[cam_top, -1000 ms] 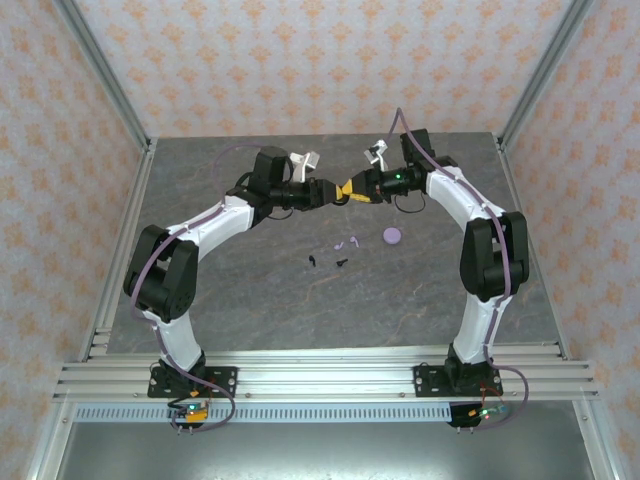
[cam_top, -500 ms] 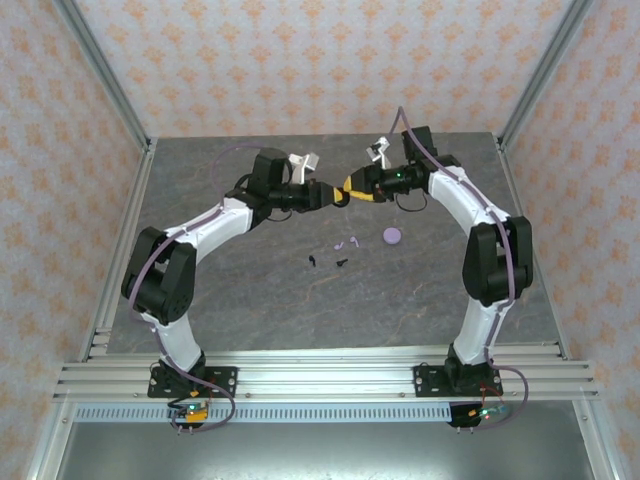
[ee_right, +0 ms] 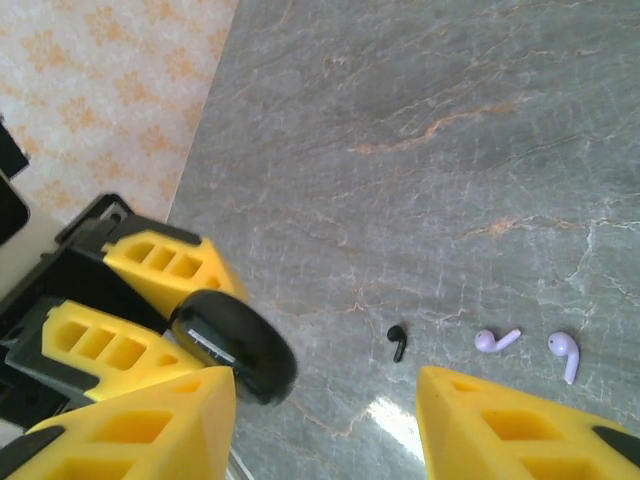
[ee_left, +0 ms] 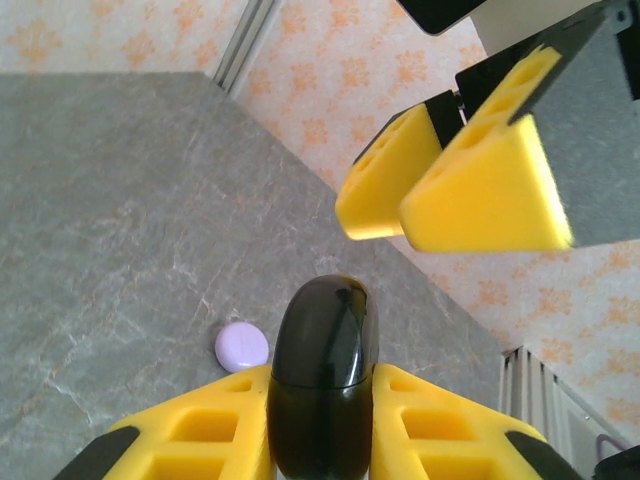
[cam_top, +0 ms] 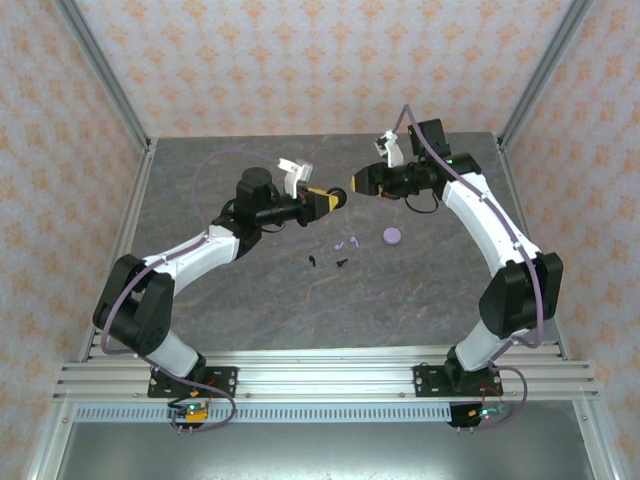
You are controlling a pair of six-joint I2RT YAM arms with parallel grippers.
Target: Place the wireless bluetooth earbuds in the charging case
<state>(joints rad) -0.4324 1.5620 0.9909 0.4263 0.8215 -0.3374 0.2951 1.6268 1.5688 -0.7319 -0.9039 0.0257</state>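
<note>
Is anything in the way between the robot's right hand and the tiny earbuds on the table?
No. Only bare table lies between the open right hand and the earbuds. But the black case in the left hand looks shut, so its lid blocks their way in.

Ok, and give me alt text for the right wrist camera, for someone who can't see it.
The left gripper clamps a black charging case between its yellow fingers, close beside the open right gripper. Beyond them on the grey table lie one black earbud and two lavender earbuds.
</note>
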